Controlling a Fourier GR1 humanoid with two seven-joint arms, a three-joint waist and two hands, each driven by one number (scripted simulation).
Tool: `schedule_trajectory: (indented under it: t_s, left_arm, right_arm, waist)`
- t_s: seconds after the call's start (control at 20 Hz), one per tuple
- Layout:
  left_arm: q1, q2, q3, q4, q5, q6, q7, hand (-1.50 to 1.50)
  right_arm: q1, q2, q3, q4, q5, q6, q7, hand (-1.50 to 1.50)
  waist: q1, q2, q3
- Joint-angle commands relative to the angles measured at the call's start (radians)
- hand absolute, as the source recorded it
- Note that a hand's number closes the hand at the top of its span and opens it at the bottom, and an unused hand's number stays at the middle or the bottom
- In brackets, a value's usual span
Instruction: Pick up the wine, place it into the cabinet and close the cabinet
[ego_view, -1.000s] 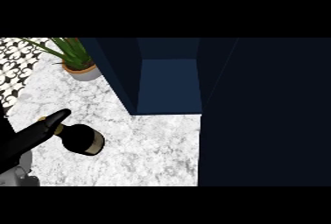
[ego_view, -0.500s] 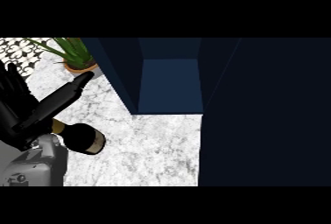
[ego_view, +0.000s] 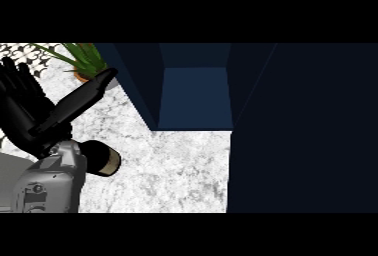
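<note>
A white and grey marbled stone counter (ego_view: 170, 165) fills the lower left of the head view, with a black and white patterned tile wall (ego_view: 29, 50) showing at its far left corner. Against that far left corner stands a green spiky-leaved plant in a small terracotta pot (ego_view: 83, 62). Along the counter's far edge sits a dark navy blue cabinet (ego_view: 196, 102), its door open so that the lighter blue inside shows. A very dark panel (ego_view: 303, 130) covers the whole right side of the view, hiding the counter's right edge.

The left hand (ego_view: 33, 112), black on a grey forearm (ego_view: 48, 187), rises over the counter's left edge. Its fingers are straight and spread, pointing up and away, with the thumb stretched out toward the plant pot. They curl round nothing.

The dark wine bottle with a tan band round its body (ego_view: 102, 159) is at the counter's left edge, near its front, just beside the left forearm and partly hidden behind it. It is well apart from the cabinet opening. Whether it touches the wrist cannot be told.

The right hand does not show.
</note>
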Motion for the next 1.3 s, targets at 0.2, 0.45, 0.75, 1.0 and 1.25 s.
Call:
schedule_trajectory:
  t_s: [0.2,0.45,0.75,1.0,1.25]
  left_arm:
    - [-0.048,-0.011,-0.049,0.019,-0.132,0.065,0.099,-1.5]
    - [0.106,-0.011,-0.091,-0.094,-0.085,0.051,0.087,-1.5]
    - [0.178,-0.011,-0.118,-0.195,-0.212,0.082,0.209,-1.5]
    - [0.314,-0.011,-0.196,-0.138,-0.125,0.188,0.036,-1.5]
    - [0.324,-0.011,-0.155,-0.094,-0.026,0.177,-0.046,-1.5]
  right_arm:
    - [-0.07,-0.014,-0.063,0.028,-0.053,0.025,0.043,-1.5]
    - [0.002,0.008,-0.056,-0.042,-0.037,0.029,0.057,-1.5]
    - [-0.082,0.022,-0.05,-0.023,-0.013,-0.015,0.113,-1.5]
    - [-0.108,0.049,0.017,-0.029,0.064,-0.03,0.129,-1.5]
    - [-0.082,0.064,-0.003,-0.051,0.035,-0.025,0.135,-1.5]
  waist:
    - [0.004,0.0,0.0]
    - [0.003,-0.001,0.0]
    - [0.011,-0.002,0.0]
    - [0.007,0.0,-0.001]
    - [0.003,0.001,-0.001]
